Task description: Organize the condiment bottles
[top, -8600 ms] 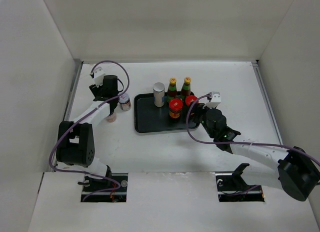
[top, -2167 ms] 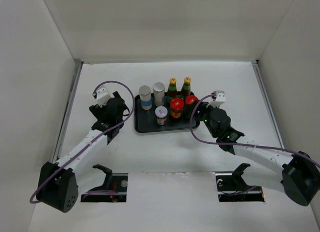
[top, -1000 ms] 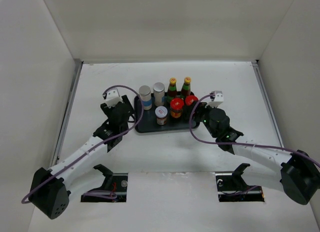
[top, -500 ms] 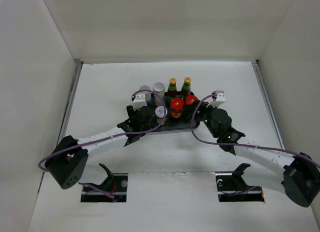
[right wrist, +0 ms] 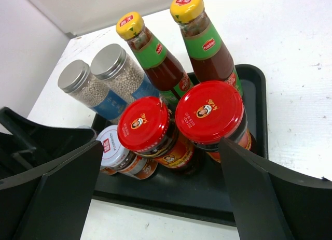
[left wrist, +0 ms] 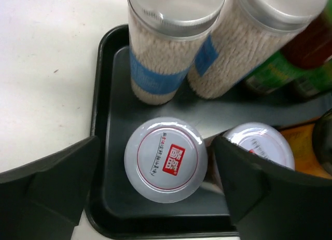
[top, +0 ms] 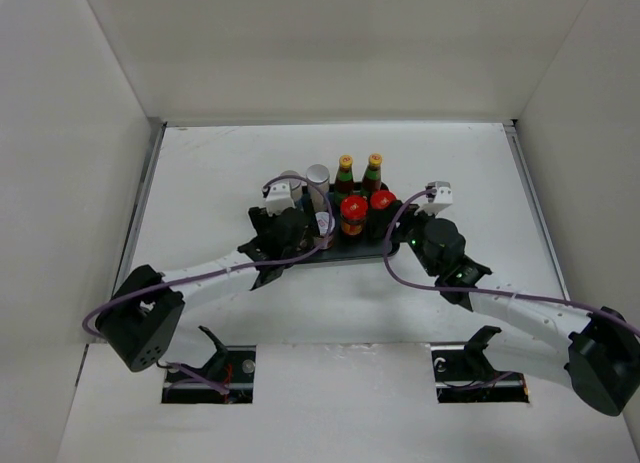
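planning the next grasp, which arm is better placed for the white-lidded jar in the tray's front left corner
Left. The left end effector is open around that white-lidded jar; the right end effector faces the red-lidded jars, farther off.

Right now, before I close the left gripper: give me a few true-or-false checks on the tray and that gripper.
1. Both bottles stand upright on the tray. True.
2. The left gripper is shut on a white-lidded jar. False: it is open, with one finger on each side of the jar and a gap on both sides.
3. The two red-lidded jars stand side by side, nearer the arms than the bottles. True.
4. One of the silver-lidded jars lies on its side. False: both stand upright, next to each other behind the white-lidded jar.
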`<state>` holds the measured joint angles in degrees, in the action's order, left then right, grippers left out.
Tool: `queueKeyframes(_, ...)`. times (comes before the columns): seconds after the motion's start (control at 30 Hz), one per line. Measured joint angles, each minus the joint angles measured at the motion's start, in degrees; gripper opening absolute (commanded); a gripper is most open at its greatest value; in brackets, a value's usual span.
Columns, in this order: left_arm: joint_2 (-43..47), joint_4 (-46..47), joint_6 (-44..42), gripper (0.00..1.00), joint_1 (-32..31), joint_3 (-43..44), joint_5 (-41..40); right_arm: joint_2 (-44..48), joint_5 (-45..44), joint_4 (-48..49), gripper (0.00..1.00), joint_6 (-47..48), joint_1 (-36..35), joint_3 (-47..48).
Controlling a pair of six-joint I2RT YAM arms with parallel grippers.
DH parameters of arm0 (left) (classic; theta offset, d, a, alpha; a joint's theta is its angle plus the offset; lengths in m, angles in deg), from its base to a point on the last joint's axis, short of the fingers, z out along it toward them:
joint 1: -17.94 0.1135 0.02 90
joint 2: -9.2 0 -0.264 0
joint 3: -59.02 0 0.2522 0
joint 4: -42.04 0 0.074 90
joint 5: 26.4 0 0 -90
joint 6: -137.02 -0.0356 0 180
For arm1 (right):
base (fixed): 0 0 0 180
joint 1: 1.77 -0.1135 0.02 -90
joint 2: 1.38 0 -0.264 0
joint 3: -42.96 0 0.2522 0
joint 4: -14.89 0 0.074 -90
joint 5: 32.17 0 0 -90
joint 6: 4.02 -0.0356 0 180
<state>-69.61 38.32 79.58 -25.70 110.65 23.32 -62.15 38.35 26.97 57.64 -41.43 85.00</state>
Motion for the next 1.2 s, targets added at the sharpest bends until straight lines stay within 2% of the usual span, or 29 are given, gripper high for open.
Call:
queueKeyframes(0.3, 8.8, 3.2, -2.4, 1.0, 0.4, -0.3, -1.7, -0.2, -1.4, 0.3, 1.0, 0.2, 0.0, 0.0)
queueKeyframes(0.5, 19.7, 2.4, -3.3, 1.0, 2.7, -2.8, -2.2, 0.5, -4.1, 0.3, 1.0, 0.7, -0.1, -0.2)
queueKeyframes(0.67, 28.6, 0.7, 3.1, 1.0, 10.5, -9.8, 0.8, 2.8, -9.3, 0.4, 1.0, 0.9, -0.2, -1.0)
queueKeyframes(0.8, 30.1, -3.5, 9.0, 1.0, 18.7, -12.8, 6.1, 3.8, -13.4, 1.2, 1.0, 1.0, -0.2, -2.0)
queueKeyframes(0.83, 29.7, -4.8, 10.2, 1.0, 20.2, -12.9, 7.1, 3.7, -13.8, 1.4, 0.95, 1.0, -0.2, -2.2)
queueKeyframes(0.87, 29.1, -5.9, 11.5, 1.0, 21.5, -12.9, 8.0, 3.7, -13.9, 1.6, 0.85, 1.1, -0.2, -2.3)
queueKeyframes(0.93, 27.8, -7.7, 13.5, 1.0, 22.4, -12.9, 9.9, 3.8, -13.7, 1.9, 0.36, 1.8, 0.0, -2.4)
queueKeyframes(0.97, 27.1, -8.6, 14.3, 1.0, 22.4, -12.9, 11.2, 3.9, -13.3, 2.0, 0.21, 1.8, 0.2, -2.4)
queueKeyframes(1.0, 26.5, -9.4, 14.9, 1.0, 22.3, -12.9, 12.3, 4.2, -13.1, 1.9, 0.12, 1.9, 0.4, -2.6)
queueKeyframes(1.07, 26.1, -10.8, 15.7, 1.0, 22.2, -12.9, 14.3, 5.8, -13.0, 1.5, 0.07, 1.6, 1.2, -2.8)
queueKeyframes(1.2, 27.1, -11.6, 16.3, 1.0, 22.1, -12.9, 17.1, 10.8, -14.9, -1.5, 0.15, 0.1, 3.3, -2.6)
